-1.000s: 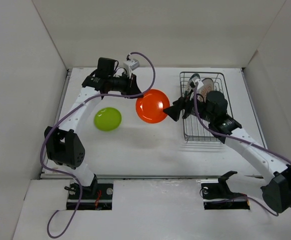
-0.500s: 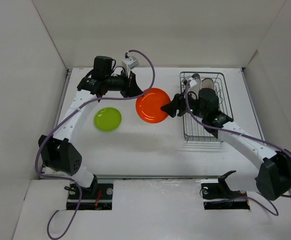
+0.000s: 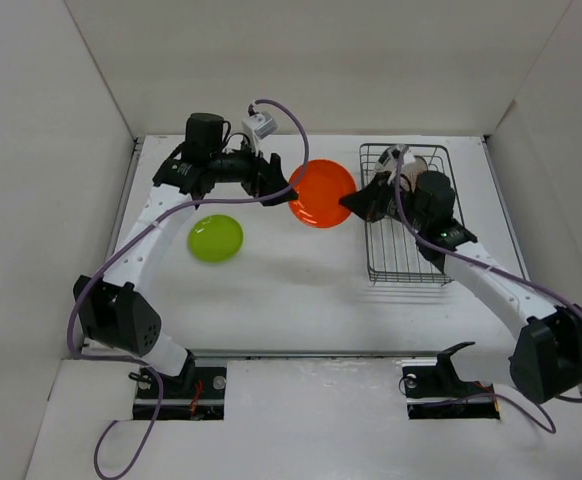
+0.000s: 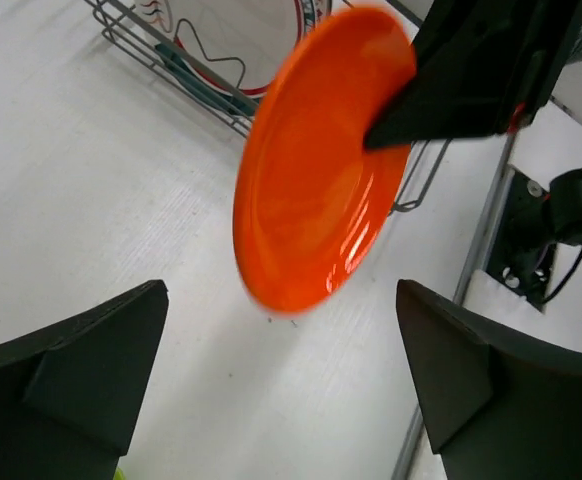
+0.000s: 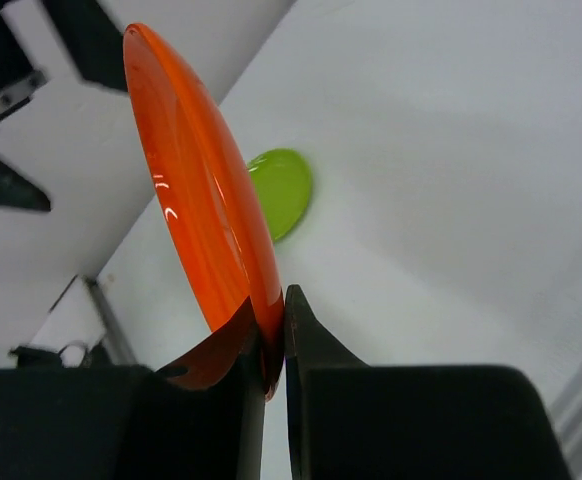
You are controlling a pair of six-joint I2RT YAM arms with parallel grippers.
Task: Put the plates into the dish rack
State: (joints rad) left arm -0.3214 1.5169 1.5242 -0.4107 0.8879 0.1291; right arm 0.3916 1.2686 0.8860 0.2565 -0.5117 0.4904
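White walls box in a white desk (image 3: 301, 290), and I am working both arms over its far half. Biggest thing on it is the rack (image 3: 411, 262), far right, with a patterned plate (image 4: 236, 30) standing in its far end. Just left of the rack, off the desk, hangs the orange plate (image 3: 322, 193). The right tool (image 3: 351, 203) is clamped tight on its rim at the rack side, with the rim sandwiched between the two fingers in the right wrist view. The lime plate (image 3: 216, 238) lies flat on the desk, well apart to the left. The left tool (image 3: 279, 183) stands wide open just beside the orange plate's left edge, gripping nothing. As I read it, the step in hand is carrying orange to the rack on the right arm alone. To do it well, I would back the left arm off first. Then I would bring the plate over a free slot, roll it fully on edge so the disc lines up with the prongs, lower it until it seats, and only then let go. Being round, it has no long axis. It is tilted, and its hollow face looks up and toward the left arm.
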